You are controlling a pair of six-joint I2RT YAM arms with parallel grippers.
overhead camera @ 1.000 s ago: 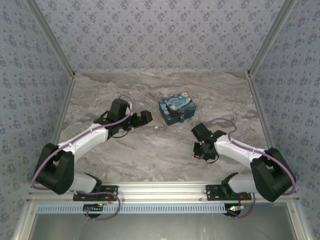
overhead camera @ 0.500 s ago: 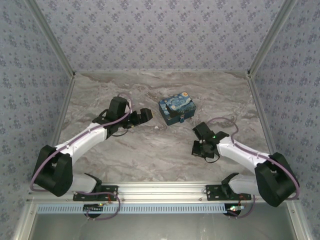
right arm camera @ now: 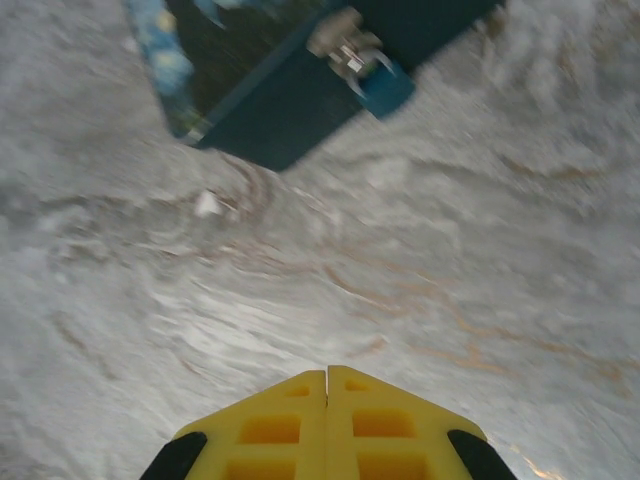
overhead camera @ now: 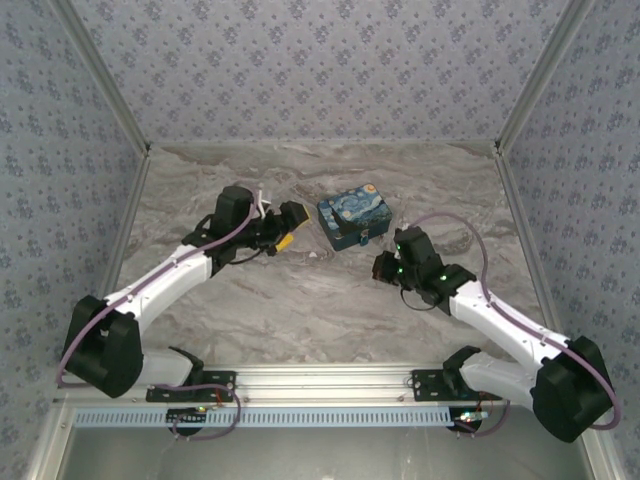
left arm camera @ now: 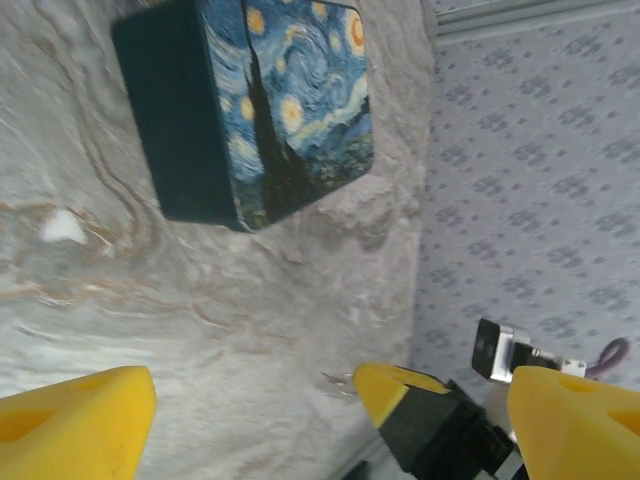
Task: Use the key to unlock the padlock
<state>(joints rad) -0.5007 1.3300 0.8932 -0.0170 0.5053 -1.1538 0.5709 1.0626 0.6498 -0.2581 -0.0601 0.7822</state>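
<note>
Centre of top view: blue box [overhead camera: 352, 218], left gripper [overhead camera: 288, 228] spread wide at its left. Top of right wrist view: padlock [right arm camera: 350, 52]; bottom: right gripper [right arm camera: 327, 385] pressed closed.

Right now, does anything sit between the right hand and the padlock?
Nothing visible does. Bare marbled grey table lies between the shut right hand and the tiny blue padlock on the blue painted box.
</note>
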